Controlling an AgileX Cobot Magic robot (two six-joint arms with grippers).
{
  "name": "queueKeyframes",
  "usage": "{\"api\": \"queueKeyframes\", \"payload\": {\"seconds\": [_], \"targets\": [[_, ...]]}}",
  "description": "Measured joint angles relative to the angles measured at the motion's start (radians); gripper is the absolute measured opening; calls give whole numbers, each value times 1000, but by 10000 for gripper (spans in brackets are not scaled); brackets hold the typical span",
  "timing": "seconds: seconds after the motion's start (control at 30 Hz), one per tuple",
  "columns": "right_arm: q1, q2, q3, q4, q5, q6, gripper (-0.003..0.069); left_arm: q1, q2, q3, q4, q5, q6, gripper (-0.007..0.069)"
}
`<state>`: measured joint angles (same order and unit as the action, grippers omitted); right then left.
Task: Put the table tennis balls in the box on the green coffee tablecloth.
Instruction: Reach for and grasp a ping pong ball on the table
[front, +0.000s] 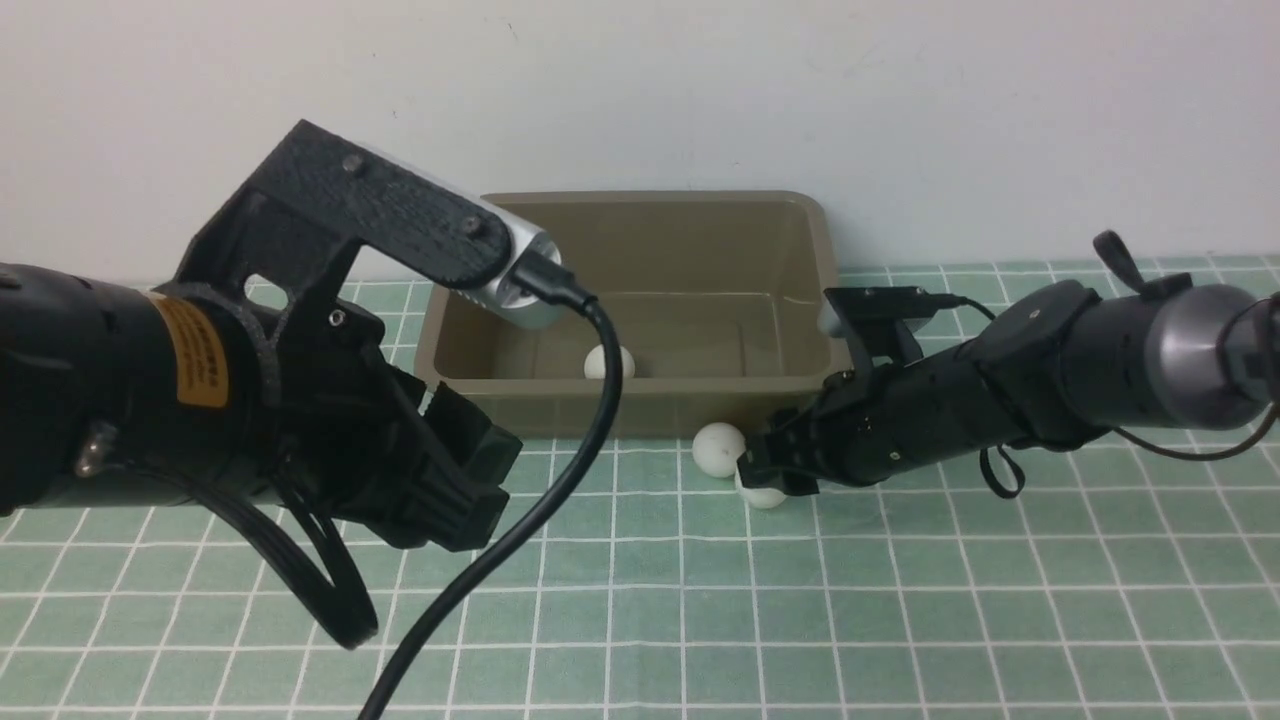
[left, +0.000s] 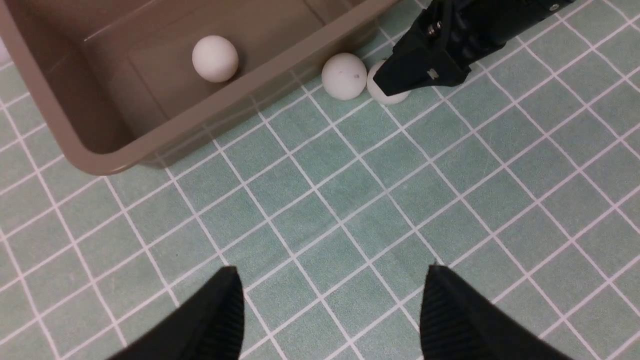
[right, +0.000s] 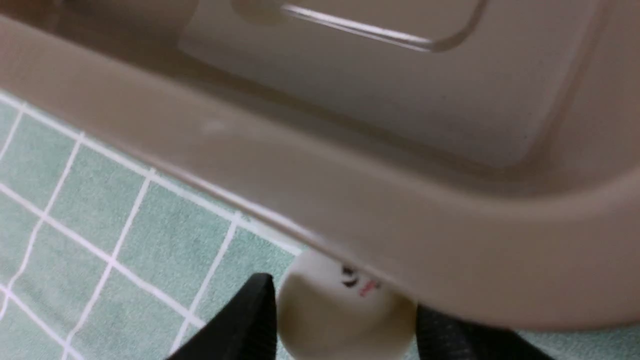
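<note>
Right gripper (front: 768, 472) pinches a small matte white table tennis ball (right: 345, 320).
On the large teal-green gridded tablecloth (front: 900, 600) the olive-brown plastic box (front: 640, 198) stands far centre; I grip low because this ball sits under its near rim, second ball (front: 718, 448) just left, third ball (left: 215, 58) inside; left gripper (left: 330, 280) hangs wide open, empty.

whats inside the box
One white ball lies on the box floor near its front wall. The left arm covers its back left corner, so that spot can't be checked.
</note>
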<state>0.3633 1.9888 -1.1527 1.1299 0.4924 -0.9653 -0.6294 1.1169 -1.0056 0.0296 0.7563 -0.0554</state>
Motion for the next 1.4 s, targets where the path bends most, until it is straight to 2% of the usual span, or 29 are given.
{"api": "queueKeyframes", "payload": {"seconds": [0.1,0.23,0.3,0.47,0.53,1.0,1.2,1.4], "targets": [[0,0,0,0,17,0,332,0,0,0,0,-3,0,426],[0,0,0,0,20,-1,342,0,0,0,0,-4,0,426],[0,0,0,0,21,-14,367,0,0,0,0,-4,0,426],[0,0,0,0,26,-32,494,0,0,0,0,-5,0,426],[0,0,0,13,26,-35,519,0,0,0,0,-5,0,426],[2,0,0,45,-4,-80,531,0,0,0,0,-8,0,426],[53,0,-2,39,-50,-116,531,0,0,0,0,-10,0,426],[59,0,-2,36,-89,-126,531,0,0,0,0,-12,0,426]]}}
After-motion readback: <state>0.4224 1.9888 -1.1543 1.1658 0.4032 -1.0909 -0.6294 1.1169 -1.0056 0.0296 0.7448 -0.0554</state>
